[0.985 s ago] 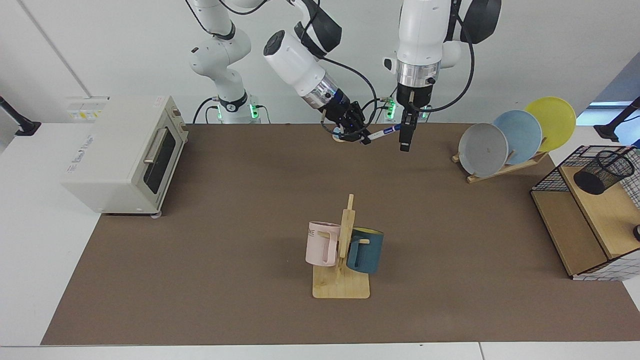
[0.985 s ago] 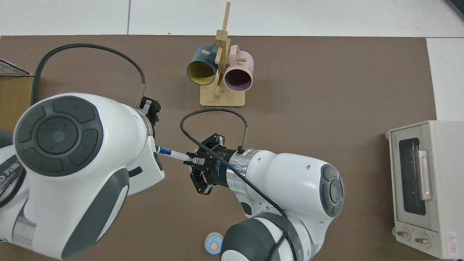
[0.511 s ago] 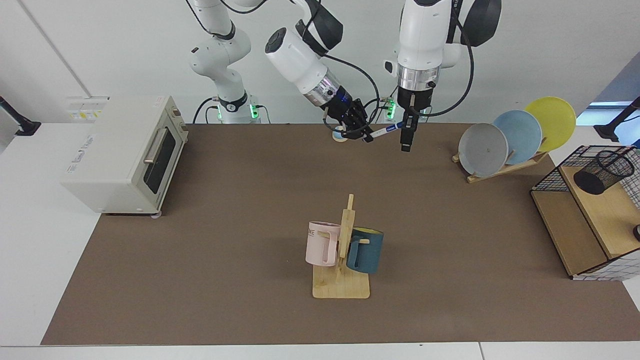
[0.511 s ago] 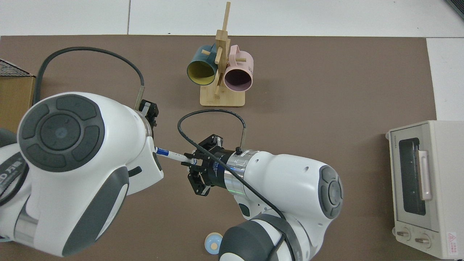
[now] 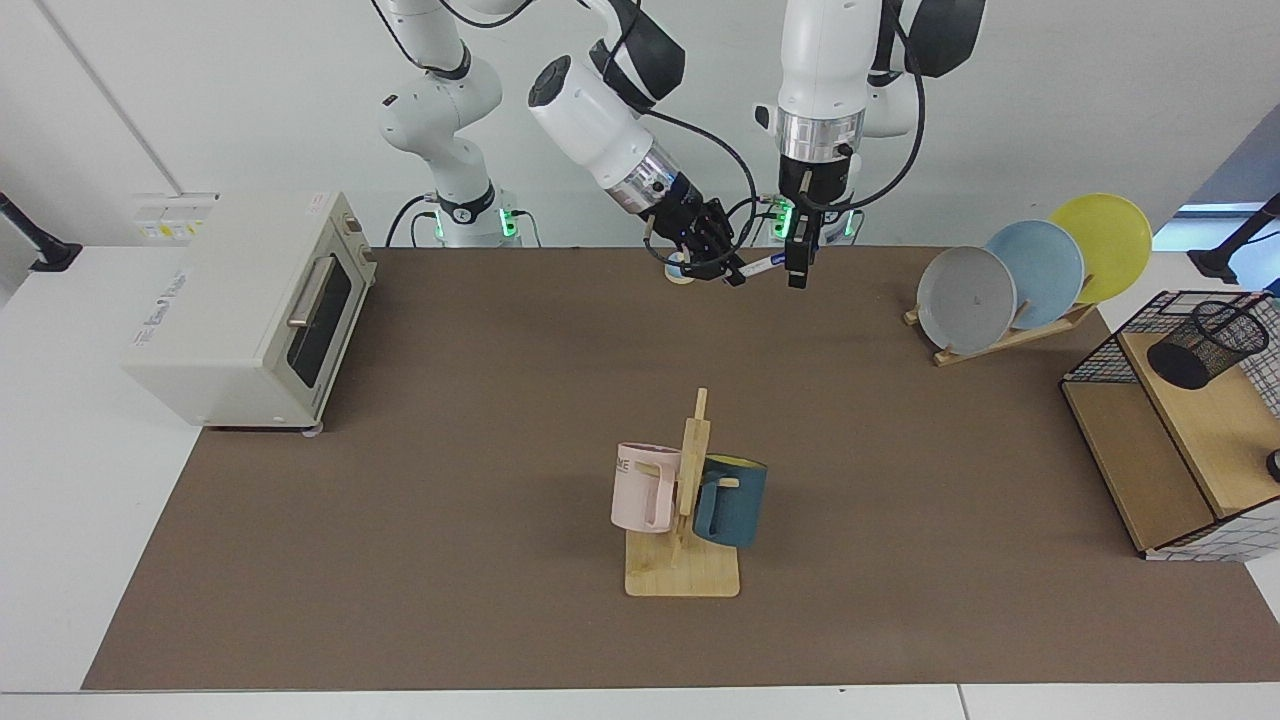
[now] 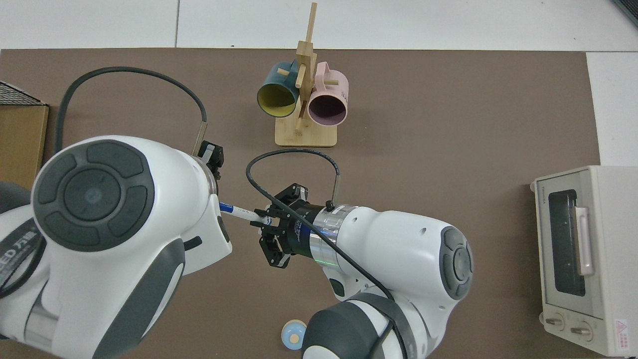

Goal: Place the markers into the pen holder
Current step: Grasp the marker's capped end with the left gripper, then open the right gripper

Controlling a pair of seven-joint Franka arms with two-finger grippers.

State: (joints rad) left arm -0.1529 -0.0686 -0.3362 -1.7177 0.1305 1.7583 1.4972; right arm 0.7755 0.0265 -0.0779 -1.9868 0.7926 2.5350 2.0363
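Both arms are meeting over the far edge of the brown mat [image 5: 500, 450], above the table and well away from the pen holder [image 5: 1205, 343], which is sitting tilted on the wooden shelf of the black wire basket [image 5: 1165, 440] at the facing view's right. The right gripper [image 5: 722, 272] is reaching in slantwise from the view's left and is gripping the marker [image 5: 762, 265] by one end — the barrel is lying almost level in the air, its blue-capped end pointing toward the left gripper [image 5: 797, 268]. That gripper is hanging straight down from its arm, with its fingers at the marker's blue end; whether they are clamping it or merely beside it, I cannot tell. From the top view the marker [image 6: 239, 211] is bridging the gap between the two wrists. The wooden rack with its two mugs [image 5: 688, 495] is standing mid-mat, apart from all this.
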